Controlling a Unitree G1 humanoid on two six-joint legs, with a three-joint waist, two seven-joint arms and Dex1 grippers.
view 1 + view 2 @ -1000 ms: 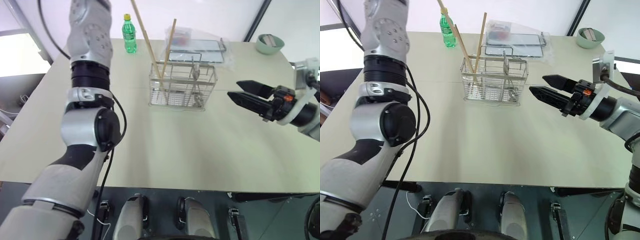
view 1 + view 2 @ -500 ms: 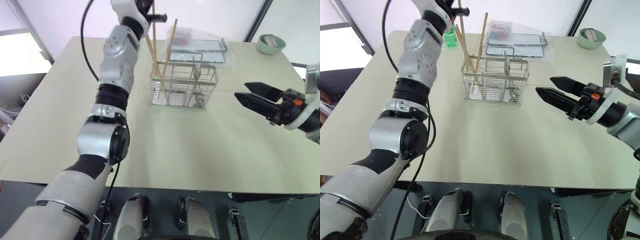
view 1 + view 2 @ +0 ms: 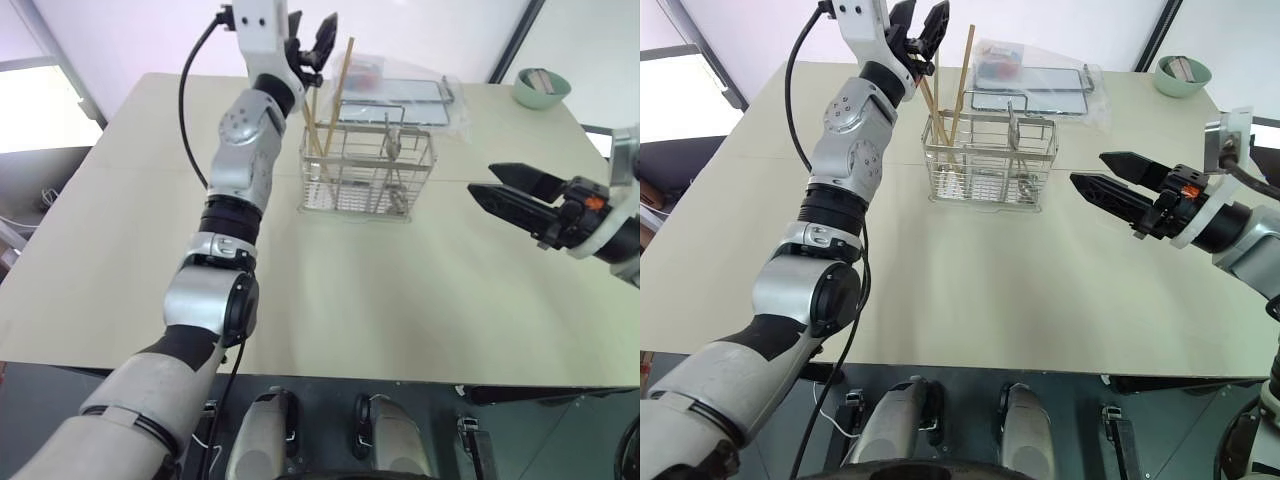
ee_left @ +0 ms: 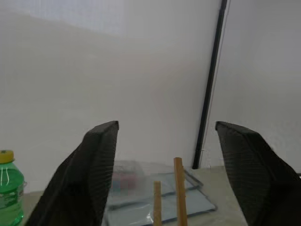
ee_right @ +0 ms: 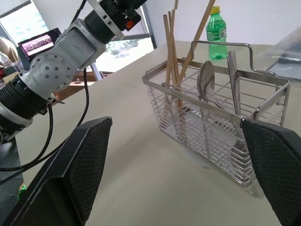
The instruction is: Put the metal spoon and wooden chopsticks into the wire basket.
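Now we see the left gripper [image 3: 920, 25] has just let go: its fingers are spread above the tops of the wooden chopsticks [image 3: 958, 75], which it clamped two seconds ago. They stand leaning in the wire basket [image 3: 990, 160] at its 9 o'clock end (metal spoon [image 5: 205, 84] already inside, nearer 3 o'clock). Right gripper [image 3: 1110, 180] hovers at the basket's 3 o'clock, fingers spread, empty. We judge both items placed; only withdrawal remains.

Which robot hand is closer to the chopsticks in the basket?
The left. The left hand hangs open just above the tops of the wooden chopsticks standing in the wire basket. The right hand hovers open off to the basket's right side.
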